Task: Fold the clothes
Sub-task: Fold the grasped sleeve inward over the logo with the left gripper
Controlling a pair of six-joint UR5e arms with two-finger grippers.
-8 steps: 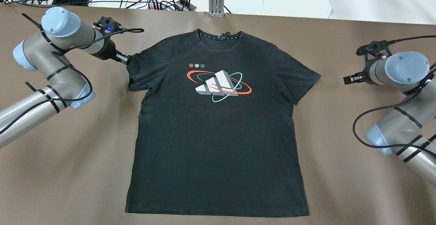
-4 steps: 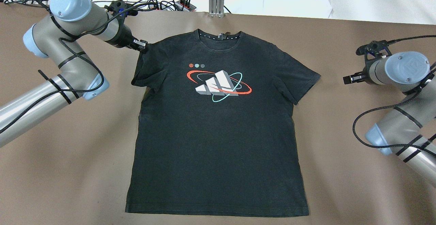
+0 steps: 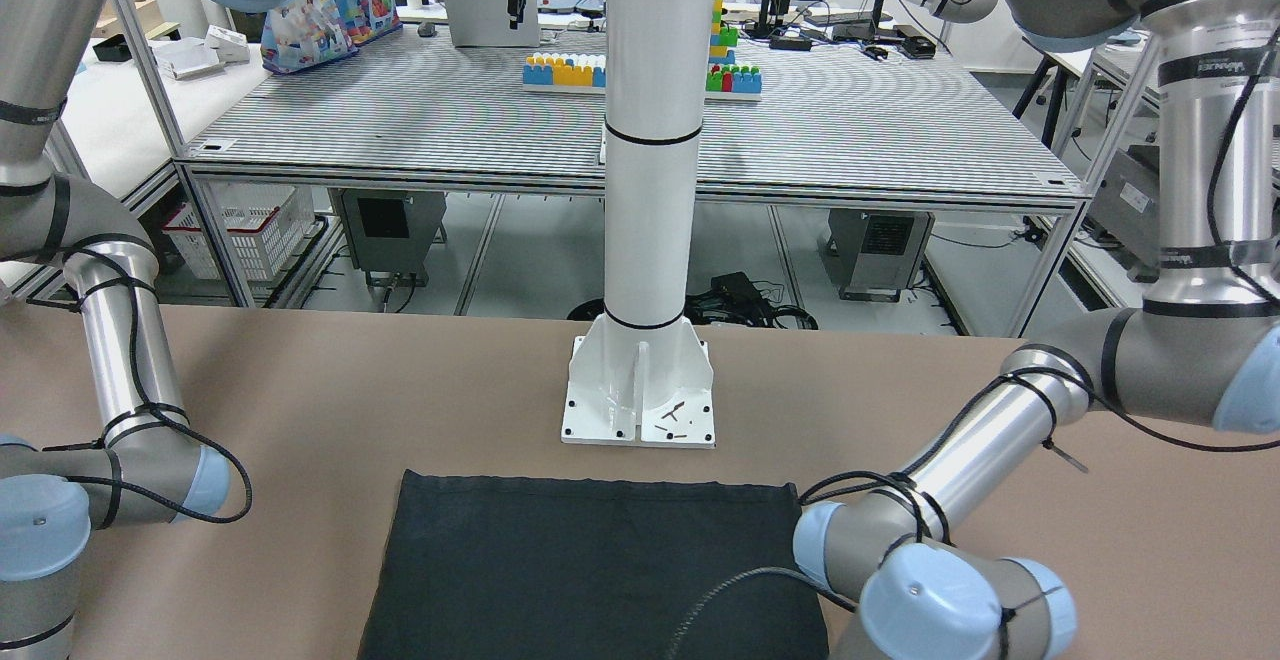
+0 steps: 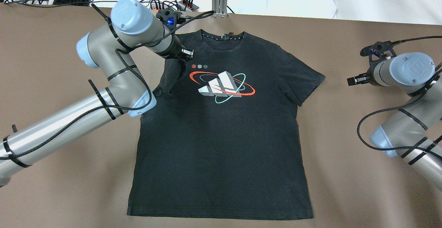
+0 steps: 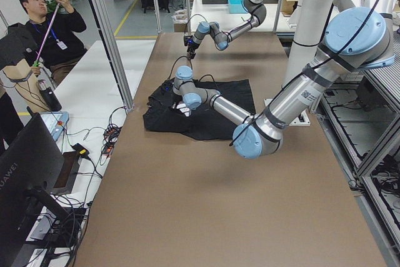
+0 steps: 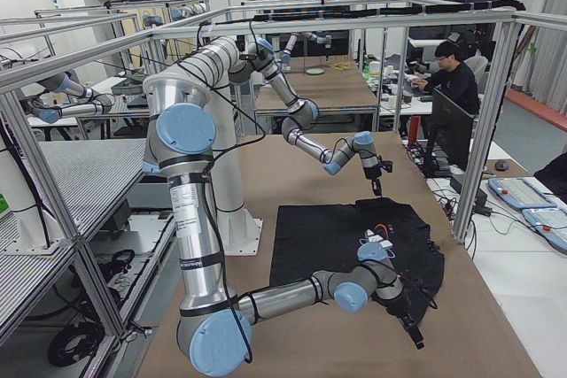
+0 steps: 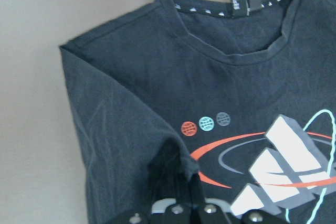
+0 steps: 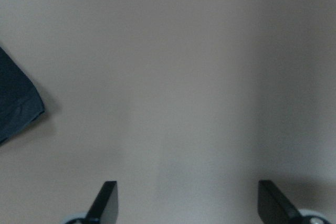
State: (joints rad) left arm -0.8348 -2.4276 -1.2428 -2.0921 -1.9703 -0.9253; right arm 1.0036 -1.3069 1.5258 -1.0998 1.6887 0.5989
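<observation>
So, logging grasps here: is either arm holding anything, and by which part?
The left gripper holds the black T-shirt by the sleeve on that side; the right gripper holds nothing.

One black T-shirt (image 4: pixel 221 145), one brown table (image 4: pixel 62 193), one white pillar (image 3: pixel 650 190), and two robot arms, left (image 4: pixel 114 48) and right (image 4: pixel 404 72).

The black T-shirt (image 4: pixel 221 152) bears a white, red and teal print (image 4: pixel 221 87); the table (image 4: pixel 362 24) is brown
</observation>
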